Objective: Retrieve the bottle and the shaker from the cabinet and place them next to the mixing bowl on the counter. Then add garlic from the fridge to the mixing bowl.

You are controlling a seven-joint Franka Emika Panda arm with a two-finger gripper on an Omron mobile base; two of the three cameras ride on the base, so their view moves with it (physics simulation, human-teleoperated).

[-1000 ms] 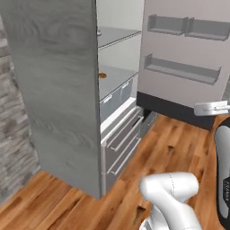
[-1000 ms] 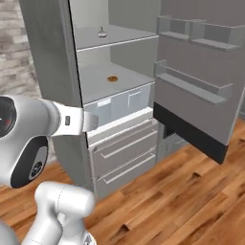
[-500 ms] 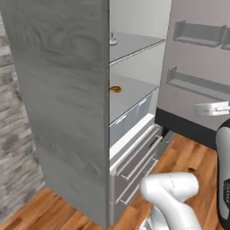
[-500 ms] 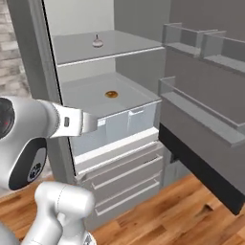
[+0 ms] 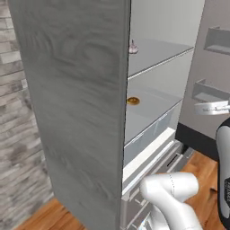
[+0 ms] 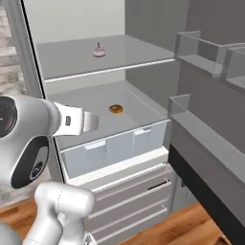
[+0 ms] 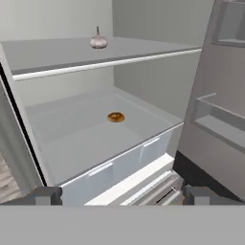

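Closer now than a moment ago, the base has driven up to the open fridge [image 6: 143, 158], so its shelves loom larger in both base views; nothing inside has shifted.

In the hand view the claw [image 7: 122, 195] hangs in front of the fridge with its jaws spread wide and nothing between them; the two dark fingertips [image 7: 45, 195] stand far apart at the bottom of that view, level with the drawer front.

Straight beyond the claw lies the lower shelf [image 7: 86, 129], pale and flat, with a small brown round thing [image 7: 116, 116] near its middle. Below its front edge sit a clear drawer [image 6: 115, 148] and grey drawers under it.

Higher up, on the upper shelf [image 7: 57, 52], the garlic [image 7: 98, 41] stands upright towards the back, pointed tip up, well apart from the claw. The right base view shows the garlic [image 6: 99, 50] likewise on the top shelf, and the left base view catches it [image 5: 133, 46] just past the edge of the fridge's grey side wall [image 5: 76, 108].

To the right the fridge door [image 6: 210, 119] stands open, with door bins [image 6: 201, 52] on its inner face. Wood floor [image 5: 40, 218] and a brick wall [image 5: 18, 112] show at the left.
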